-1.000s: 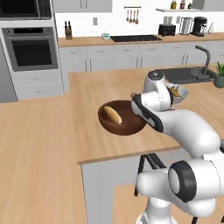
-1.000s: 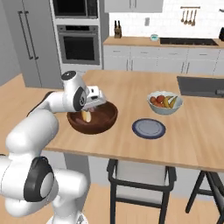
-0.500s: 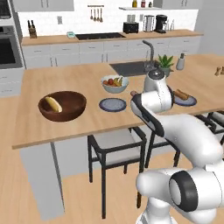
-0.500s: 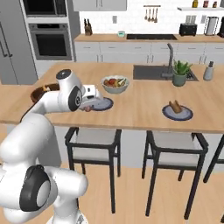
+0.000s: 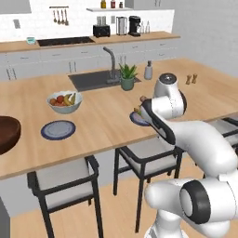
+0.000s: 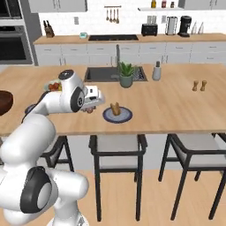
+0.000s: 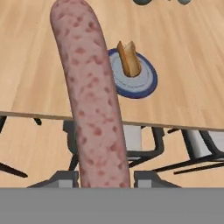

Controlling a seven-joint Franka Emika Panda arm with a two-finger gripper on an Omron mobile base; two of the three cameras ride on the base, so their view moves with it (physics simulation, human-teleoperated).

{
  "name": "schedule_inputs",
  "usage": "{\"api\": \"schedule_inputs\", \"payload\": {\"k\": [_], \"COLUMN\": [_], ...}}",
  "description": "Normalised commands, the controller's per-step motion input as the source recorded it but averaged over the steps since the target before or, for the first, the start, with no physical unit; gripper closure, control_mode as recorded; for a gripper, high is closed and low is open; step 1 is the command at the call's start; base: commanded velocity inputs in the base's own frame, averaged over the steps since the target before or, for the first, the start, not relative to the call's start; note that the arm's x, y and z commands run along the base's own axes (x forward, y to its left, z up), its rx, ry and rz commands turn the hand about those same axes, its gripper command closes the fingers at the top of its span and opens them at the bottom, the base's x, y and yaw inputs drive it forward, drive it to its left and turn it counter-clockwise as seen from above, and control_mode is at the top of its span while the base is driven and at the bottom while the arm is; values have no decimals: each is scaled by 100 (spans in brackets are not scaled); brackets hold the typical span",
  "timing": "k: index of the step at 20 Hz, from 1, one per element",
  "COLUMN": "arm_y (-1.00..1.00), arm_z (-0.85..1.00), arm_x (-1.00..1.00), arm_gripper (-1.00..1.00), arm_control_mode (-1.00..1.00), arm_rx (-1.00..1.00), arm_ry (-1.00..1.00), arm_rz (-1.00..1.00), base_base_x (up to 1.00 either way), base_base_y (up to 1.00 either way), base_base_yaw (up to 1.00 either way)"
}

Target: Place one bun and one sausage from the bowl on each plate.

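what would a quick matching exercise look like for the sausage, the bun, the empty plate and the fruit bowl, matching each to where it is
Things:
1. sausage
2. bun
3. empty plate
4. fruit bowl

Places:
A. on the counter just behind the empty plate
B. on the plate near the counter's front edge
C. shut in the gripper, above the counter's edge
D. on the counter between the wooden bowl and the plate with the bun

Pairs: 1-C, 2-B, 3-D, 4-A

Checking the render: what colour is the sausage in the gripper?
Mottled pinkish-red long sausage, clearest in the hand view.
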Motion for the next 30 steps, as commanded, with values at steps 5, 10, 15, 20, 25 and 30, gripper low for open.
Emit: {"api": "schedule_inputs", "payload": {"k": [5,10,15,20,25,30], "arm_y": [0,3,57,8,-21,24], "arm_z": [0,-16,-72,-80,-63,-42], "arm_x": [0,40,72,15,49,58], "arm_gripper": [100,100,100,100,100,100], "arm_control_mode": [100,-100,-100,-100,-100,-100], "arm_rx": [0,0,-2,5,16,2], "arm_ry": [0,5,44,49,-2,-2], "arm_rz": [0,7,2,0,-12,-7], "base_base_x": [84,43,0,0,0,0], "base_base_y": [-97,-15,0,0,0,0], "base_base_yaw": [14,19,0,0,0,0]}}
